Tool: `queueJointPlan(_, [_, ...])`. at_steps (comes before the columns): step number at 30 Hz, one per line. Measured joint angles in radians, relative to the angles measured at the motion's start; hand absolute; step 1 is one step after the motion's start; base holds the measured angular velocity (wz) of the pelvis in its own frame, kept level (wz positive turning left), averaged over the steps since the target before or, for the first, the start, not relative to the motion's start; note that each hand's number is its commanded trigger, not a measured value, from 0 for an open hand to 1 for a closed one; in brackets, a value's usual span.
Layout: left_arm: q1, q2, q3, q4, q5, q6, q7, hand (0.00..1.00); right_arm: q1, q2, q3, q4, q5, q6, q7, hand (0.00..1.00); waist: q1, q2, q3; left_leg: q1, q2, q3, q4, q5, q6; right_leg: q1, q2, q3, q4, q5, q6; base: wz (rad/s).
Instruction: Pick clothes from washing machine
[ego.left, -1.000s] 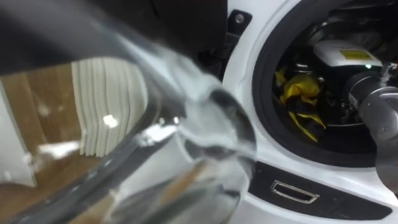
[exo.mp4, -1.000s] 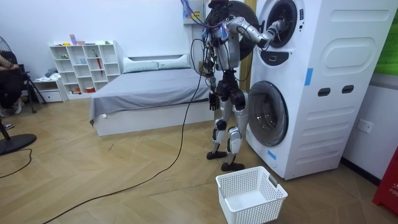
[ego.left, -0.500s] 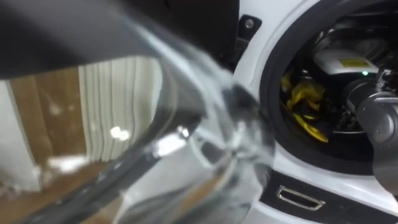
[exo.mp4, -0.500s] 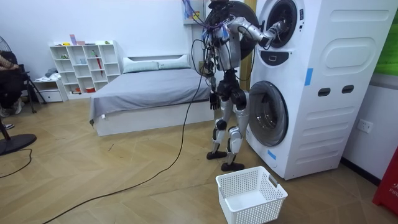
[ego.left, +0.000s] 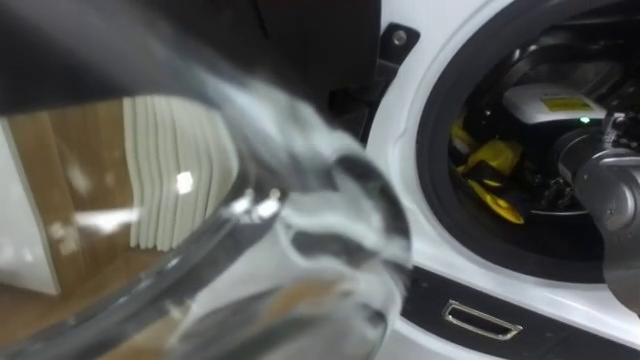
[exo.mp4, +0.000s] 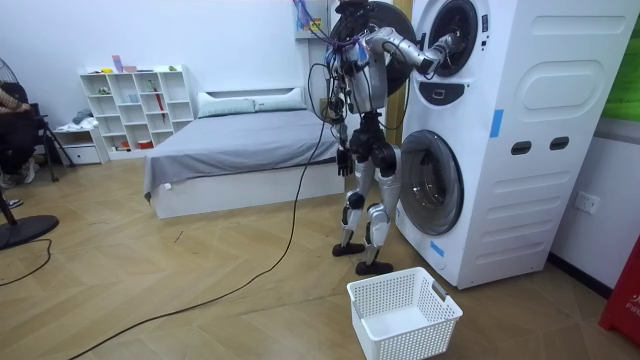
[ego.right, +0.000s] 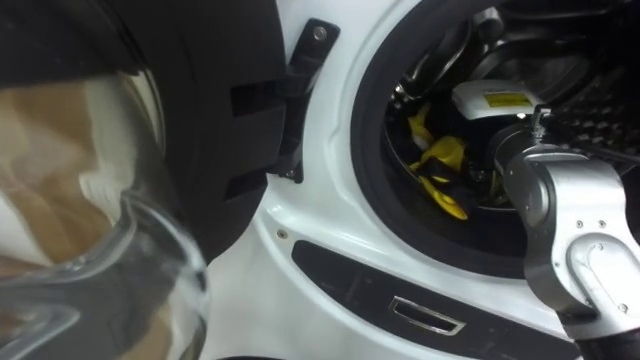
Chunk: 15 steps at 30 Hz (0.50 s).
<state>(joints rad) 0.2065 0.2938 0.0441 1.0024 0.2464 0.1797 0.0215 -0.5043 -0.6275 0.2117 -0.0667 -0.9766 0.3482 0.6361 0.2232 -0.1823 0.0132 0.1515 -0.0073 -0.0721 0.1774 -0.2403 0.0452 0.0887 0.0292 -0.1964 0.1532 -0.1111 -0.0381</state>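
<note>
I stand facing the stacked washing machine (exo.mp4: 500, 140) with my right arm reaching into its upper drum (ego.left: 560, 60). A yellow cloth (ego.left: 490, 165) lies crumpled at the left of the drum's floor. My right hand (ego.left: 548, 105) is deep inside the drum, just right of the cloth and close against it. Its fingers are hidden behind the wrist and the cloth. The same cloth (ego.right: 440, 160) and hand (ego.right: 495, 100) show in the right eye view. My left hand (exo.mp4: 344, 160) hangs low at my side in the room view.
The open upper door, with its bulging glass (ego.left: 300, 200), fills the space to my left, close to my head. A white laundry basket (exo.mp4: 405, 312) stands on the floor by the lower machine. A bed (exo.mp4: 240, 150) and a shelf (exo.mp4: 135, 105) are behind me.
The yellow cloth looks more bunched together beside my right hand than a second ago. The picture has shifted a little with my head. My stance is the same.
</note>
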Motion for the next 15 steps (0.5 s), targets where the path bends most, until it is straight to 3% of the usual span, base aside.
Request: queueJointPlan(15, [-0.013,0.0,-0.018,0.0,-0.001,0.001,0.036,0.0,-0.001,0.0,0.0,-0.023,0.004,0.002,0.005,1.0,0.0,0.007,-0.0013,-0.002,0.001,0.007,-0.003,0.0,0.0,-0.005,0.0,0.002,0.003,0.0,0.0,0.0])
